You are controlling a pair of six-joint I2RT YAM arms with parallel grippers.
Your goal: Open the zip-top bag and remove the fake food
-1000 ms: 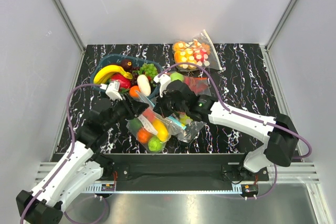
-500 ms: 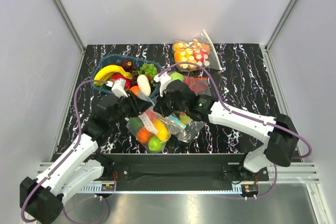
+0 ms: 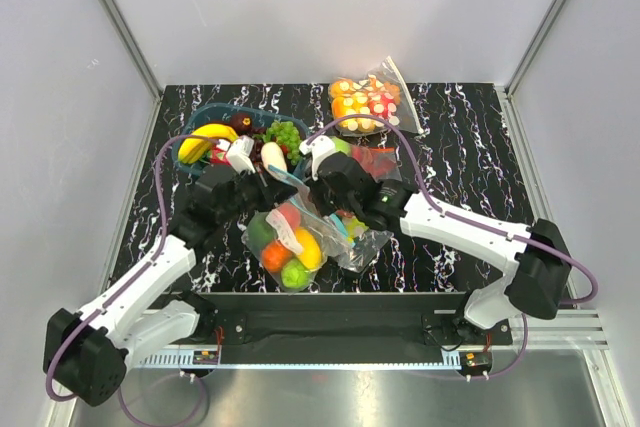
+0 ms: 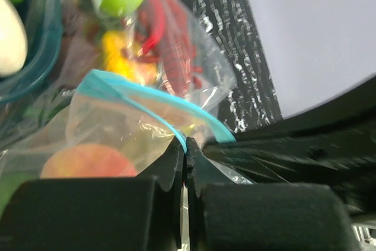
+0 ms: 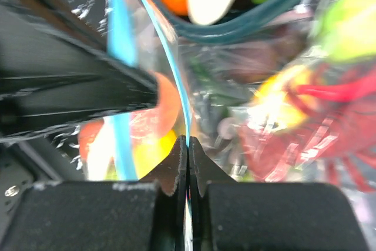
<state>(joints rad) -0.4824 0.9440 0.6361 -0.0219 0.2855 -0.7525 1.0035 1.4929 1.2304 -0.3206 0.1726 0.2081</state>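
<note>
Between the two grippers sits the zip-top bag [image 3: 292,247], on the black white-veined table [image 3: 470,137]. The fake food [image 3: 290,255] is inside it: an orange, a yellow oval fruit, a red-orange peach and round green fruits. Its teal zipper strip [image 4: 147,97] is raised on the far side of the bag. Behind the bag to the left, a teal bin [image 3: 203,111] holds a banana, green grapes, a white piece and darker fruit. Just behind the bag to the right lies a larger clear bag of red peppers [image 3: 378,161], and well beyond that a small bag of orange and red-white pieces [image 3: 366,99].

The left gripper [image 4: 185,146] comes in from the bag's left with its arm bent at the elbow; its fingers are pressed together on one lip of the strip. The right gripper [image 5: 187,143] reaches from the bag's right on a long, low forearm, and its fingers are likewise pinched tight on the strip's other lip. Purple cables loop over both arms.

White walls [image 3: 330,7] enclose the table behind and beside the bag.
</note>
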